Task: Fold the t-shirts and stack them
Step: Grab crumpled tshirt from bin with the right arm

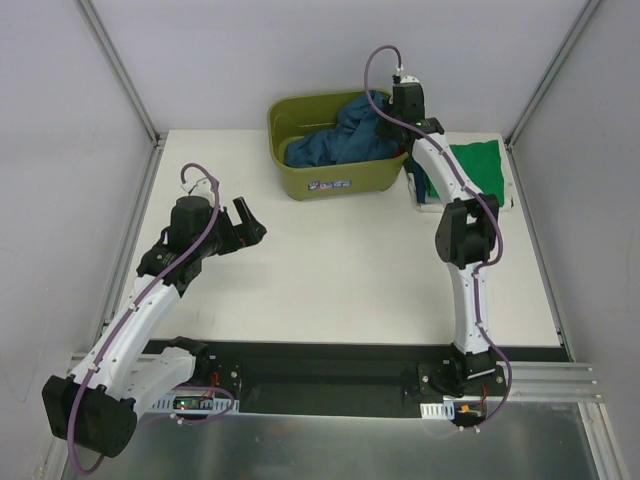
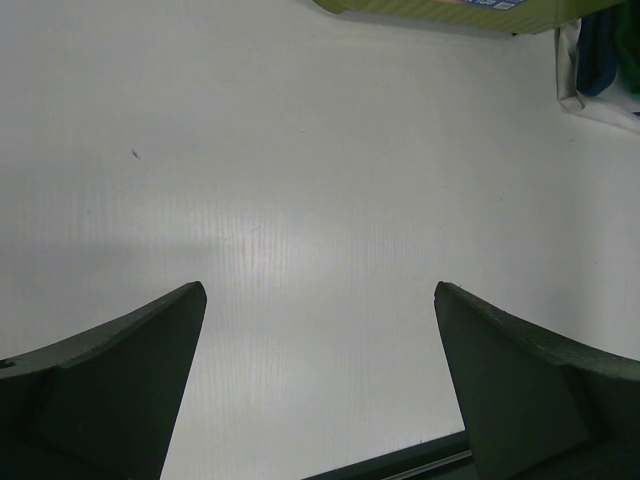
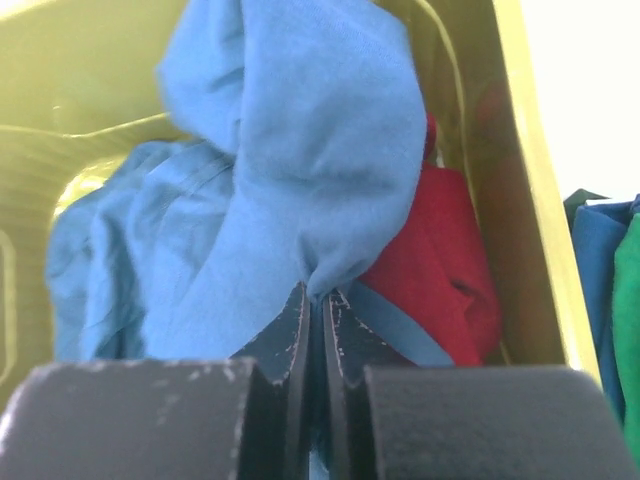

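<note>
The teal-blue t-shirt (image 1: 335,140) lies bunched in the olive-green tub (image 1: 330,185) at the back. My right gripper (image 1: 393,105) is shut on a fold of it (image 3: 300,130) and holds that part up at the tub's right end. A red t-shirt (image 3: 440,270) lies under it in the tub. A bright green t-shirt (image 1: 480,165) lies folded flat to the right of the tub, with blue cloth (image 3: 598,260) beneath it. My left gripper (image 1: 252,222) is open and empty over the bare table, left of centre; its fingers (image 2: 120,370) frame only tabletop.
The tub's lower side shows at the top of the left wrist view. White enclosure walls stand on the left, right and back. A black strip (image 1: 330,365) with the arm bases runs along the near edge.
</note>
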Controlling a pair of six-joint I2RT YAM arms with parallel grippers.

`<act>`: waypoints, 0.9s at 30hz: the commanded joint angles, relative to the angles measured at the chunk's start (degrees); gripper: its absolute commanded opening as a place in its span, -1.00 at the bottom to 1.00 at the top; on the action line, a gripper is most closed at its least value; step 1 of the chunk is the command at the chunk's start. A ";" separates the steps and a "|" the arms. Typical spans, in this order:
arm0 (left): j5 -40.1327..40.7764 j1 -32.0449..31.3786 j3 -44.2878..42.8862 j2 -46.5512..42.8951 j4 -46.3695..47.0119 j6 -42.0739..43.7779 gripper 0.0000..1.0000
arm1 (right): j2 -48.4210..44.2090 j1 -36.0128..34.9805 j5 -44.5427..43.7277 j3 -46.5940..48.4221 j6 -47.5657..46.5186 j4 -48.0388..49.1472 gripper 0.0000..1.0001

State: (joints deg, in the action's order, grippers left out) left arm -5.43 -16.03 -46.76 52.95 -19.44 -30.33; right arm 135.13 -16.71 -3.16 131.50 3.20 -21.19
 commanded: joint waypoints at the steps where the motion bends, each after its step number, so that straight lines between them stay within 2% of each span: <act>1: 0.77 0.30 1.23 -2.14 1.25 0.97 0.99 | -12.86 -1.65 2.63 -0.28 -1.26 5.10 -0.99; 6: 0.95 0.30 2.29 -3.90 1.16 0.71 0.99 | -24.81 -6.31 4.48 -3.18 -8.28 6.78 -0.99; 10: 1.48 0.30 3.08 -5.05 1.25 0.62 0.99 | -33.50 -11.14 1.51 -7.30 -10.06 10.28 -0.99; 13: 1.83 0.30 3.17 -5.05 1.16 0.71 0.99 | -36.85 -13.08 2.62 -7.23 -6.74 10.91 -0.99; 16: 1.74 0.30 3.34 -5.31 1.25 0.79 0.98 | -39.67 -15.10 8.32 -7.05 -3.91 11.34 -0.99; 24: 2.44 0.30 3.78 -5.84 1.16 0.62 0.99 | -46.53 -25.37 9.49 -4.15 -9.09 11.87 -0.99; 27: 2.79 0.30 3.70 -5.31 1.16 0.53 0.98 | -48.99 -27.23 10.45 -3.45 -9.44 13.01 -0.99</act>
State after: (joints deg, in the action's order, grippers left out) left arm -3.92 -16.03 -43.31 47.92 -19.33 -30.37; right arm 91.68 -41.82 5.02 124.77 -4.45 -13.56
